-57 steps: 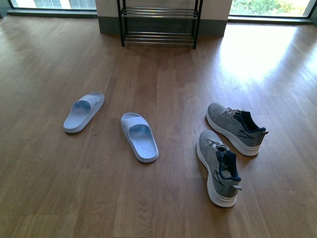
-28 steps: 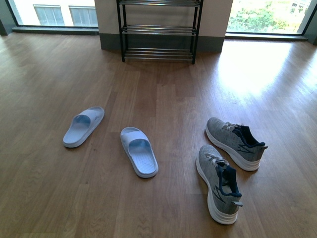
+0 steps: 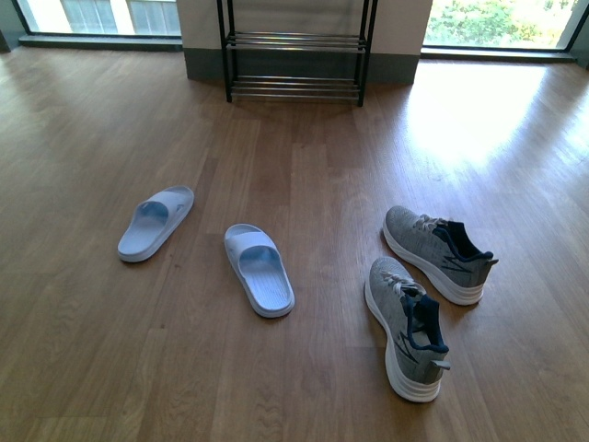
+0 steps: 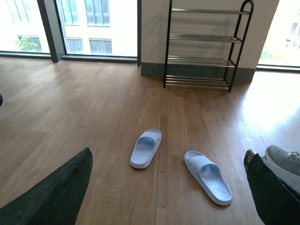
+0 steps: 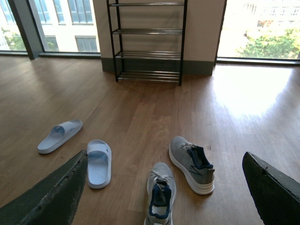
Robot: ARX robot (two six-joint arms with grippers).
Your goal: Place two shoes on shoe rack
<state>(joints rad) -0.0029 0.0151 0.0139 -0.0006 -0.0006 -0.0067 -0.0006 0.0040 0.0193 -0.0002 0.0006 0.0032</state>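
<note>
Two sneakers (image 3: 433, 250), two slides (image 3: 259, 269) apart on floor (image 3: 304, 175), shoe rack (image 3: 294, 87) against wall (image 3: 398, 23), left fingers (image 4: 56, 194), right fingers (image 5: 274, 192) spread, empty.

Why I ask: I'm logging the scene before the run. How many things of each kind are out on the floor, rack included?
Grey sneakers: 2
Pale blue slides: 2
Shoe rack: 1
Total: 5
</note>
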